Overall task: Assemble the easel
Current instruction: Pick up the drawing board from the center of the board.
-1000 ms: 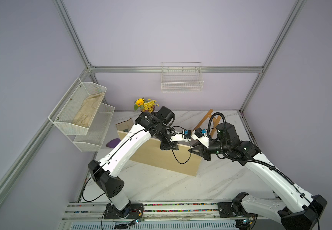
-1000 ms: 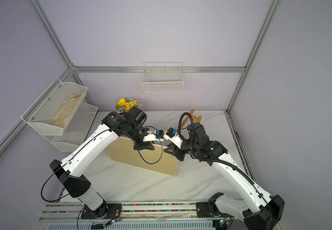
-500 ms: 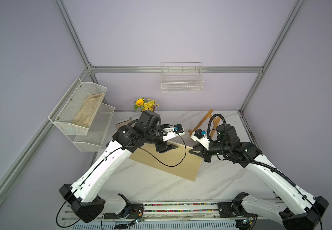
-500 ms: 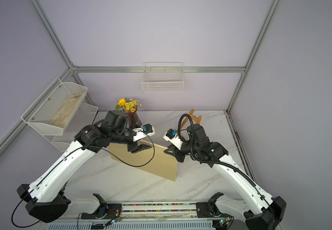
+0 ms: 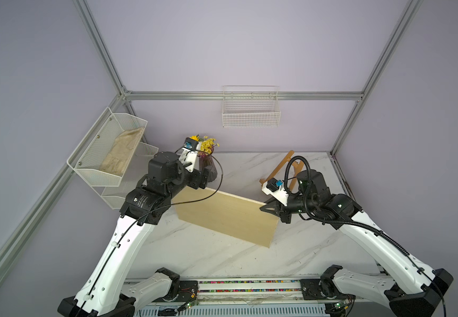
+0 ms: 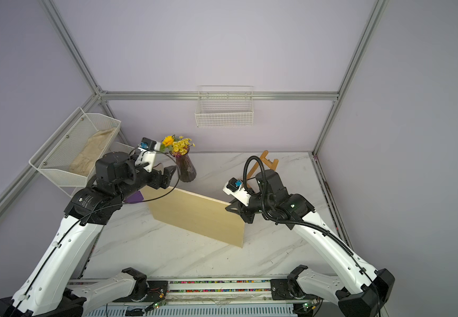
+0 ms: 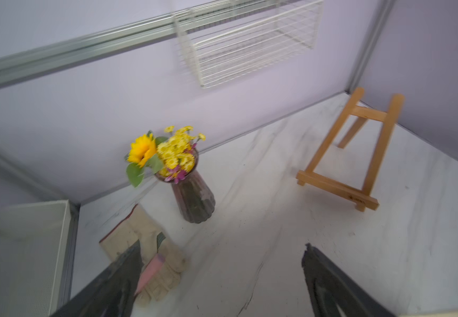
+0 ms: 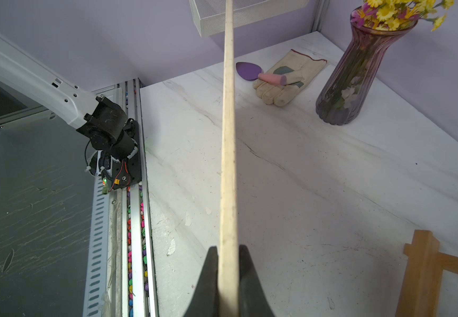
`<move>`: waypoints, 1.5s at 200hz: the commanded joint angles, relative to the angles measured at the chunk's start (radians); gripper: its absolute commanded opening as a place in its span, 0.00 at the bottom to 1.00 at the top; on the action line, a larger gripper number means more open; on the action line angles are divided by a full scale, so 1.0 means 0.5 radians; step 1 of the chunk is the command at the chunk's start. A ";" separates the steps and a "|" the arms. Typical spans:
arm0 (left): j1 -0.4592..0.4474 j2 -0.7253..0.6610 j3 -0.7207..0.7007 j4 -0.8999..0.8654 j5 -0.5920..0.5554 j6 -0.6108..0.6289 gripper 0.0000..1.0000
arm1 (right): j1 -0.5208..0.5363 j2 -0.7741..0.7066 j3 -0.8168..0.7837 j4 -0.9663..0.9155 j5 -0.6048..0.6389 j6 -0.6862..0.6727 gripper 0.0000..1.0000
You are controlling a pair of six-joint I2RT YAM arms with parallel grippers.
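Note:
The easel [image 5: 277, 167] [image 6: 271, 163] [image 7: 359, 153] [image 8: 425, 274], a small honey-brown wooden A-frame, stands at the back right of the marble table [image 5: 222, 260]. In front of it a large pale plywood board [image 5: 222, 216] [image 6: 195, 214] [image 8: 229, 137] stands tilted on its long edge. My right gripper [image 5: 265, 207] [image 6: 230, 207] [image 8: 228, 252] is shut on the board's upper right corner, both jaws pressed against its thin edge. My left gripper [image 5: 208, 175] [image 6: 171, 170] [image 7: 222, 248] hangs open and empty above the board's left end, close to the vase.
A purple vase of yellow flowers [image 5: 207, 164] [image 6: 185, 170] [image 7: 195, 200] [image 8: 351, 76] stands at the back left. Beside it lie a beige glove [image 7: 145, 238] [image 8: 285, 79] and a pink-handled purple trowel [image 8: 247, 71]. A wire shelf [image 5: 107, 153] hangs left, a wire basket [image 5: 251, 109] on the back wall.
My left gripper has opened and swung up and left from beside the right gripper toward the vase. The right gripper still grips the board's right corner.

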 commanded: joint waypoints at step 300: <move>0.809 -0.135 -0.882 0.545 0.864 -0.764 0.89 | 0.214 0.221 0.242 -0.152 0.169 -0.123 0.17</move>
